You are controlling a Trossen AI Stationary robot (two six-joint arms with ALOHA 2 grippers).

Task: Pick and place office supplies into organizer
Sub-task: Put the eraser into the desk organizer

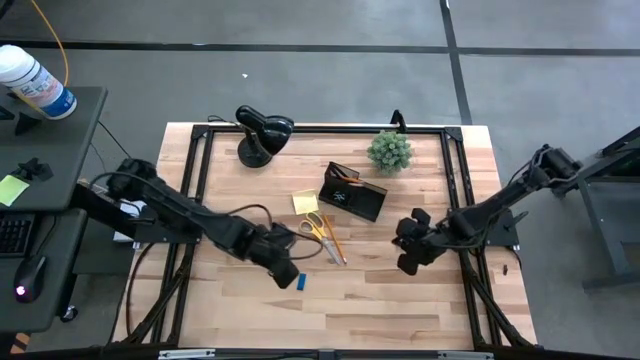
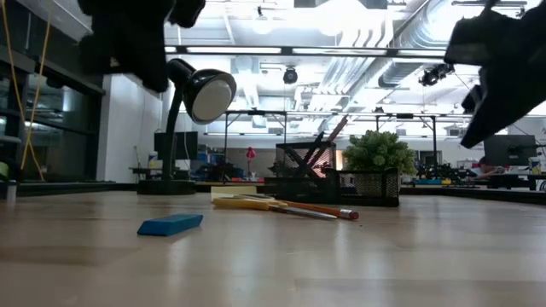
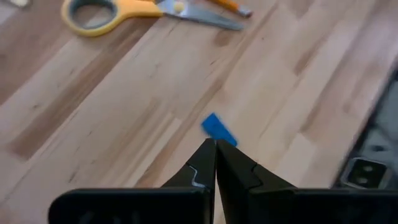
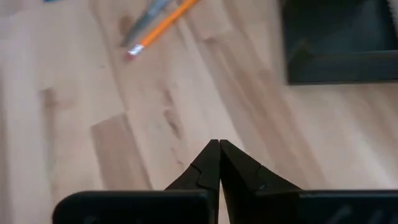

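We see our left tool (image 1: 284,270) hanging well above the bench (image 1: 400,310), with its two fingers pressed together and nothing held between them. The tiny blue block (image 1: 302,282) lies flat on the wood just past the tips of that tool, on the side toward the middle of the bench. In the left wrist view the blue block (image 3: 219,129) sits right in front of the closed tips, very near them, and its long side runs slanted across the way the tool points.

Our right tool (image 1: 408,262) waits over the right part of the bench. Its fingers are closed too, and it holds nothing. It is well apart from the block, so the left arm is the nearer one.

The scissors (image 1: 314,227) and a pencil (image 1: 333,240) lie between the block and the organizer (image 1: 353,191), which stands farther back near the green plant (image 1: 389,150).

We think the left tool must open and turn a little, so its fingers can close across the block's short side.
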